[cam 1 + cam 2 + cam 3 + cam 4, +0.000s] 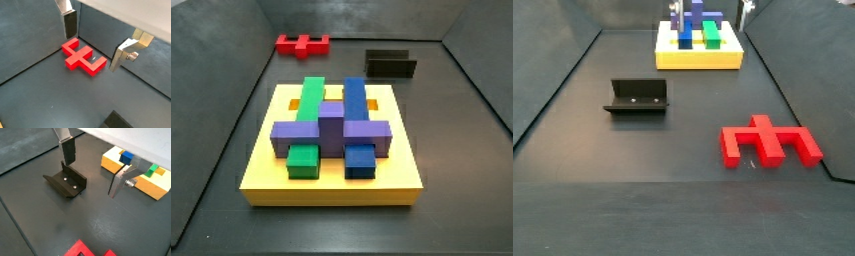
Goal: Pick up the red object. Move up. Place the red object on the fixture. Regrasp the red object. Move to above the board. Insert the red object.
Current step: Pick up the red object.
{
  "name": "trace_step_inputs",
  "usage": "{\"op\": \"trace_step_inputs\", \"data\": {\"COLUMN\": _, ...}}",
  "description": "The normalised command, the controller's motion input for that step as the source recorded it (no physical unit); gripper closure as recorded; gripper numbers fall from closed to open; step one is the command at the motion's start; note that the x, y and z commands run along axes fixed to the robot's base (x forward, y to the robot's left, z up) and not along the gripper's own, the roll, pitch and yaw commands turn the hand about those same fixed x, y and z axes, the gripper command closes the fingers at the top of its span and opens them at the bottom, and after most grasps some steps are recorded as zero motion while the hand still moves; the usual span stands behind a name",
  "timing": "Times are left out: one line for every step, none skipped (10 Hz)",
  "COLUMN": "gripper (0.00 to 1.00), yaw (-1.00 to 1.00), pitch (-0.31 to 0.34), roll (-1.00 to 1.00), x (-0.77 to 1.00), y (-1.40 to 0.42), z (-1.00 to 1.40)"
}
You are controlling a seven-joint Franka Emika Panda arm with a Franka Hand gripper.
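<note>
The pincer (93, 41) is hanging wide open and empty above the floor. The red object (84, 56) is lying flat near a corner, untouched, well apart from the fixture (637, 96). It should be descending squarely, fingers straddling one bar before closing.

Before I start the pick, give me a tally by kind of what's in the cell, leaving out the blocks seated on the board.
Red object: 1
Fixture: 1
Board: 1
Claw: 1, open, up off the floor, holding nothing
Total: 4
</note>
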Motion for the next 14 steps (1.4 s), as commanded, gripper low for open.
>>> {"op": "trace_step_inputs", "data": {"gripper": 0.0, "yaw": 0.0, "pitch": -0.327, "roll": -0.09, "x": -0.62, "y": 0.23, "z": -0.59}}
{"op": "trace_step_inputs", "data": {"gripper": 0.0, "yaw": 0.0, "pitch": -0.321, "roll": -0.08, "x": -0.8, "y": 0.26, "z": -0.63}}
{"op": "trace_step_inputs", "data": {"gripper": 0.0, "yaw": 0.0, "pitch": -0.316, "roll": -0.06, "x": -0.9, "y": 0.27, "z": -0.65}}
{"op": "trace_step_inputs", "data": {"gripper": 0.0, "yaw": 0.0, "pitch": -0.323, "roll": -0.06, "x": -0.88, "y": 0.3, "z": -0.65}}
{"op": "trace_step_inputs", "data": {"gripper": 0.0, "yaw": 0.0, "pitch": -0.347, "roll": -0.05, "x": -0.83, "y": 0.31, "z": -0.6}}
{"op": "trace_step_inputs", "data": {"gripper": 0.0, "yaw": 0.0, "pitch": -0.301, "roll": -0.03, "x": -0.49, "y": 0.23, "z": -0.67}}
{"op": "trace_step_inputs", "data": {"gripper": 0.0, "yaw": -0.07, "pitch": -0.234, "roll": -0.03, "x": -0.22, "y": 0.23, "z": -0.75}}
{"op": "trace_step_inputs", "data": {"gripper": 0.0, "yaw": -0.09, "pitch": -0.234, "roll": -0.09, "x": -0.11, "y": 0.16, "z": -0.68}}
{"op": "trace_step_inputs", "data": {"gripper": 0.0, "yaw": -0.16, "pitch": -0.217, "roll": -0.09, "x": 0.0, "y": 0.0, "z": -0.63}}
{"op": "trace_step_inputs", "data": {"gripper": 0.0, "yaw": -0.23, "pitch": -0.201, "roll": -0.05, "x": -0.07, "y": 0.05, "z": -0.78}}
{"op": "trace_step_inputs", "data": {"gripper": 0.0, "yaw": -0.15, "pitch": -0.217, "roll": -0.06, "x": -0.25, "y": 0.12, "z": -0.79}}
{"op": "trace_step_inputs", "data": {"gripper": 0.0, "yaw": -0.09, "pitch": -0.249, "roll": -0.08, "x": -0.3, "y": 0.09, "z": -0.73}}
{"op": "trace_step_inputs", "data": {"gripper": 0.0, "yaw": -0.07, "pitch": -0.25, "roll": -0.1, "x": -0.31, "y": 0.07, "z": -0.7}}
{"op": "trace_step_inputs", "data": {"gripper": 0.0, "yaw": -0.03, "pitch": -0.264, "roll": -0.11, "x": -0.31, "y": 0.06, "z": -0.67}}
